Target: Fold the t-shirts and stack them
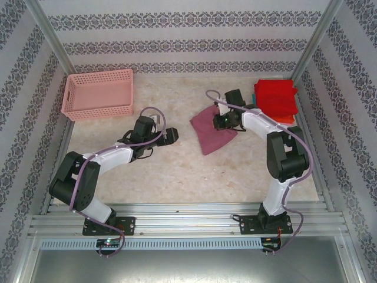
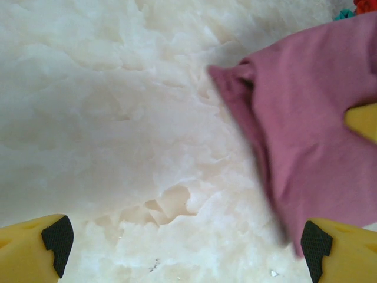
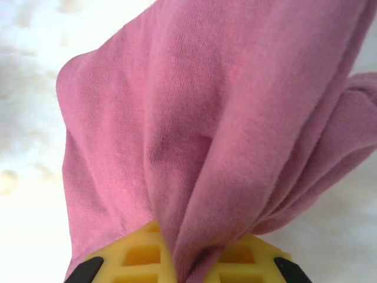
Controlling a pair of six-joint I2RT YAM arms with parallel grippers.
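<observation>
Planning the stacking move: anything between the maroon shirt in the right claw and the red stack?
No loose object visible. Right claw is shut on the maroon shirt; only that arm's own forearm crosses the gap to the red stack.

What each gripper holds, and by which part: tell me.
The right gripper is shut on the maroon t-shirt, pinching a gathered bunch of cloth near its far-right edge. The left gripper is open, holding nothing.

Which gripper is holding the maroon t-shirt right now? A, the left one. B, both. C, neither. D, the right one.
D: the right gripper is clamped shut on the maroon t-shirt, while the left gripper stands open over the table, gripping nothing.
</observation>
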